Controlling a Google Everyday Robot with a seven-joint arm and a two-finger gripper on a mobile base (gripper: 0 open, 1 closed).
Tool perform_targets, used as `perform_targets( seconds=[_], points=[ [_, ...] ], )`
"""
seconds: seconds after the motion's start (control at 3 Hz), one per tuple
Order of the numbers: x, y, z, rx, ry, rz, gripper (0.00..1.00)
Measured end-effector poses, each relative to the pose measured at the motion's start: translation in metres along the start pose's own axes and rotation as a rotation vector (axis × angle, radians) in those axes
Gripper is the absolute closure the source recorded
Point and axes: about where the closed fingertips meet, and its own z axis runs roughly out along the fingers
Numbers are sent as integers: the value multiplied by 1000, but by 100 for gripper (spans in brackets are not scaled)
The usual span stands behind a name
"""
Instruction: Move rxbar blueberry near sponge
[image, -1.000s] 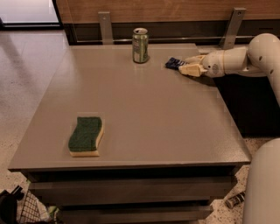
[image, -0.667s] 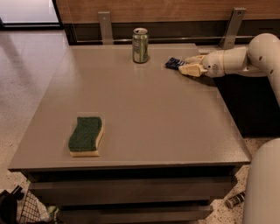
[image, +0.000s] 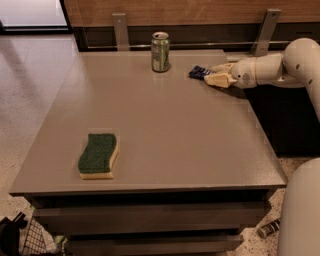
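At the far right edge of the surface (image: 165, 150), the pincer (image: 214, 74) lies low and level, reaching in from the side, probably so it can take the flat bar by its narrow edges. Whether it is spread or already pinching I cannot tell. Right at its tip, touching or very nearly so, the rxbar blueberry (image: 199, 72) lies flat, poking out toward the green can (image: 160, 51), which stands upright nearby. Well apart, by the opposite near corner, the sponge (image: 98, 155) rests green side up, so the bar must cross the whole surface diagonally.
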Motion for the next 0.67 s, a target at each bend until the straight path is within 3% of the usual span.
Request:
perform_targets(
  seconds=[0.67],
  points=[
    [0,0,0,0,0,0,100]
  ],
)
